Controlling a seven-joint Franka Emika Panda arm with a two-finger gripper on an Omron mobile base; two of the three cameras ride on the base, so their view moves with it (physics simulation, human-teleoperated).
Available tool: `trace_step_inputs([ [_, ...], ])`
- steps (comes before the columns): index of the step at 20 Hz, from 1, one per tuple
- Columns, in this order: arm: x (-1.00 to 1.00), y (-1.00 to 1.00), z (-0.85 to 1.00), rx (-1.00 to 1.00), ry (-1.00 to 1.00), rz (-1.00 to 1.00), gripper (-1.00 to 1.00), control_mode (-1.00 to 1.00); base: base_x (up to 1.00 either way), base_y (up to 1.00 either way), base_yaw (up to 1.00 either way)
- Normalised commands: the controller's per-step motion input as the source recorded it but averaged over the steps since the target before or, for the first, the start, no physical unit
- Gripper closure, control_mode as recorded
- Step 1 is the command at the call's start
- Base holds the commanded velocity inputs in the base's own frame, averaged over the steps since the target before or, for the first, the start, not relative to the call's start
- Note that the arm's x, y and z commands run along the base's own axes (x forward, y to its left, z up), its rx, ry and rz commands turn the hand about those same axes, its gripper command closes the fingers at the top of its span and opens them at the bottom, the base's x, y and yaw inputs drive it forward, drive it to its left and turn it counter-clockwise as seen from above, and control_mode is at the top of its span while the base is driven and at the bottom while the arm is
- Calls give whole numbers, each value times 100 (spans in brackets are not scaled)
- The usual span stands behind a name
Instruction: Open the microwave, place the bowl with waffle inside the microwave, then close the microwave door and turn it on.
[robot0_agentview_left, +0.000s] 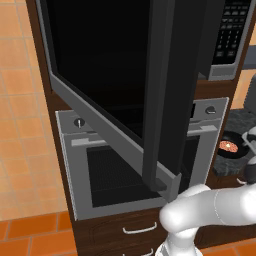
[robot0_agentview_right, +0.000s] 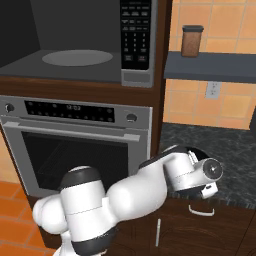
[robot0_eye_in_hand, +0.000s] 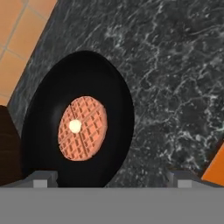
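Observation:
The microwave (robot0_agentview_right: 136, 76) stands open, and its cavity shows a round turntable (robot0_agentview_right: 77, 57). The microwave door (robot0_agentview_left: 110, 65) is swung out toward me, with its tall black handle (robot0_agentview_left: 159, 100) at the near edge. The keypad (robot0_agentview_left: 234, 30) is at the right. The bowl with waffle (robot0_eye_in_hand: 78, 122), black with a reddish-orange waffle (robot0_eye_in_hand: 83, 128), sits on the dark stone counter (robot0_eye_in_hand: 175, 65) to the right of the oven; it is also seen as the bowl (robot0_agentview_left: 230, 146). My gripper (robot0_eye_in_hand: 113, 180) hovers open just above it, the fingertips (robot0_eye_in_hand: 41, 179) spread wide and holding nothing. My arm reaches right over the counter.
A grey oven (robot0_agentview_right: 75, 145) with round knobs sits under the microwave, drawers below it. A brown jar (robot0_agentview_right: 192, 41) stands on a shelf above the counter, near a wall outlet (robot0_agentview_right: 213, 90). The open door juts out over the oven front.

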Motion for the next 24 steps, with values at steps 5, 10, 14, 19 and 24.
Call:
trace_step_inputs([
  [5, 35, -2, -27, 1, 0, 0, -100, -100, 0, 0, 0],
  [10, 31, -1, -29, 0, 1, 0, -100, -100, 0, 0, 0],
  [14, 14, 0, -22, 0, 2, 0, -100, -100, 0, 0, 0],
  [19, 7, -1, -14, 0, 3, 0, 100, -100, 0, 0, 0],
  [24, 0, 0, 0, 0, 0, 0, 100, -100, 0, 0, 0],
])
